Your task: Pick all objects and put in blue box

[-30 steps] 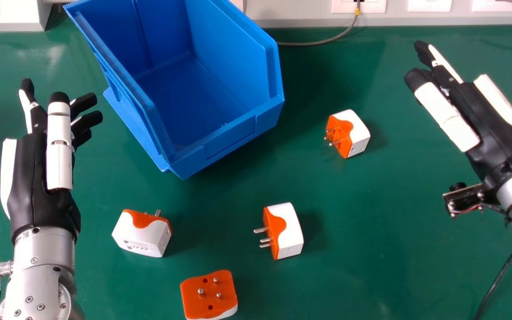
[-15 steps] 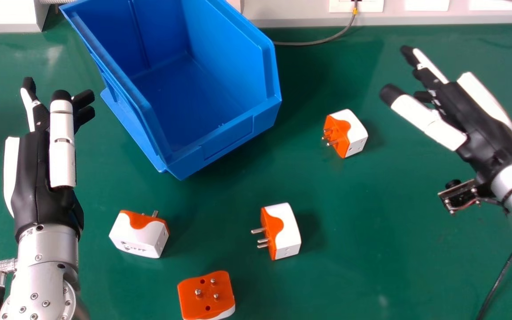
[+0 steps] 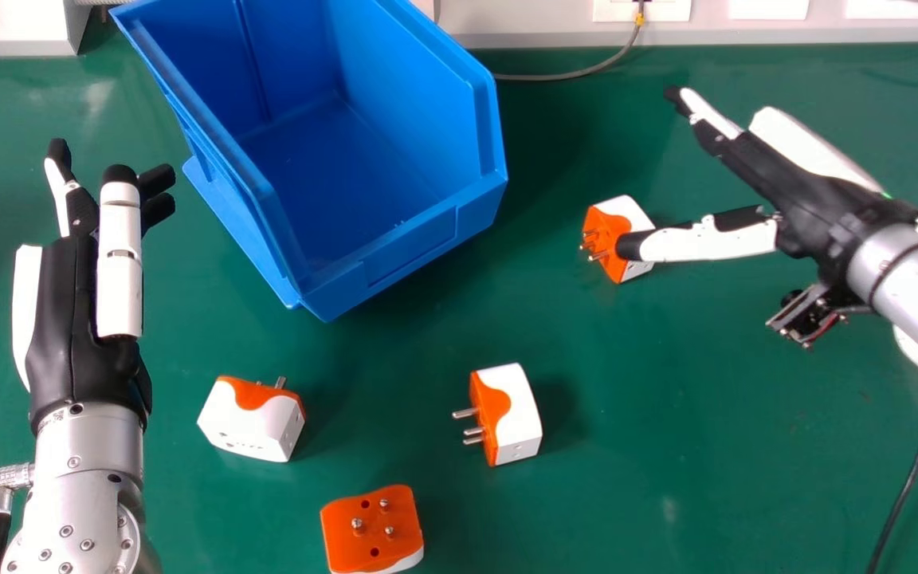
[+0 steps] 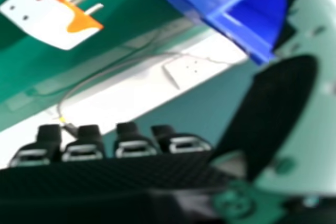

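Swinging leftward, the right hand (image 3: 806, 187) has come closer to the far-right adapter (image 3: 626, 214) and spread its thumb (image 3: 706, 241) away from its extended fingers, which suggests a pick being lined up. It is released and grasps nothing; the left hand (image 3: 68, 319), also relaxed and empty, is left of the blue box (image 3: 411, 247). All 4 adapters remain on the table (image 3: 666, 383): the far-right one beside the box, and the middle adapter (image 3: 519, 414), left adapter (image 3: 252, 418) and nearest adapter (image 3: 371, 530) on its near side, so 0 of these 4 are put away. In the head view the thumb overlaps its target; the right hand view reveals clear space between them, so the hand probably must come lower before closing.
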### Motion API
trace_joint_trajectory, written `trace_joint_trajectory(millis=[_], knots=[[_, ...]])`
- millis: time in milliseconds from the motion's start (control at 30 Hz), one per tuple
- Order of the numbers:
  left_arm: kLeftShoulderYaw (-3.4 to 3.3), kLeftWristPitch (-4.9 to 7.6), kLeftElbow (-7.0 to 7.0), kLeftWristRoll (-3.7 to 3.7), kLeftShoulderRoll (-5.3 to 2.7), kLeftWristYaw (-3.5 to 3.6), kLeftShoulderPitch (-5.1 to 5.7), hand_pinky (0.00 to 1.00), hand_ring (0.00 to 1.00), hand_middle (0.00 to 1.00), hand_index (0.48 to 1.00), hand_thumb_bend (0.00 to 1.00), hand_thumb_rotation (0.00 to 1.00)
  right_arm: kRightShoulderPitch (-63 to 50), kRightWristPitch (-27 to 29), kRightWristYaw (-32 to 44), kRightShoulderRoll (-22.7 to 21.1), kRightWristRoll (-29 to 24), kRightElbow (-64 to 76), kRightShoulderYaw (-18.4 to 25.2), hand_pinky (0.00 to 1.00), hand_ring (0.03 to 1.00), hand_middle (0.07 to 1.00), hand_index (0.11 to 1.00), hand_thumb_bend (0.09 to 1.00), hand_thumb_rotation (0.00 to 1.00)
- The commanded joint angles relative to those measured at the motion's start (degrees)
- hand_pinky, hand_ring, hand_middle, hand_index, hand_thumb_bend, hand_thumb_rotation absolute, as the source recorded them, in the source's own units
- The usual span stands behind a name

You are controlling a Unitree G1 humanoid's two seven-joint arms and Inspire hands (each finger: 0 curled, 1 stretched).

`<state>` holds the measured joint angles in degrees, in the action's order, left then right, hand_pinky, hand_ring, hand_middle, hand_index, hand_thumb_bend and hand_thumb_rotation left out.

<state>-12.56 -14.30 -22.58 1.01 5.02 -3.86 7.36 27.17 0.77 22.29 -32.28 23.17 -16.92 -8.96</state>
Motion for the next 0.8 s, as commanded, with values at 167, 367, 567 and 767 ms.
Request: trace_joint_trajectory(millis=[167, 367, 567, 767], knots=[[-0.35, 1.09, -0.68, 0.13, 0.10, -0.02, -0.30, 0.99, 0.85, 0.85, 1.000, 0.22, 1.00, 6.77, 1.98, 4.72, -3.06, 3.42, -3.19, -3.74, 0.96, 1.000, 1.000, 1.000, 0.607, 0.40], [-0.52, 0.68, -1.12, 0.34, 0.19, 0.13, -0.29, 0.99, 0.86, 0.85, 1.000, 0.22, 1.00, 10.31, 3.39, 6.44, -3.73, 6.94, -6.15, -6.91, 0.97, 1.000, 1.000, 1.000, 0.622, 0.37], [-0.64, 0.75, -1.07, 0.38, 0.38, 0.32, -0.38, 1.00, 0.86, 0.85, 1.000, 0.22, 1.00, 14.26, 4.61, 6.58, -3.57, 11.68, -9.72, -10.57, 0.98, 1.000, 1.000, 0.997, 0.655, 0.32], [-0.57, 0.72, -1.57, 0.39, 0.45, 0.55, -0.11, 1.00, 0.86, 0.85, 1.000, 0.22, 1.00, 17.70, 9.25, 4.55, -3.19, 15.24, -15.49, -13.53, 0.98, 1.000, 1.000, 0.992, 0.658, 0.27]])
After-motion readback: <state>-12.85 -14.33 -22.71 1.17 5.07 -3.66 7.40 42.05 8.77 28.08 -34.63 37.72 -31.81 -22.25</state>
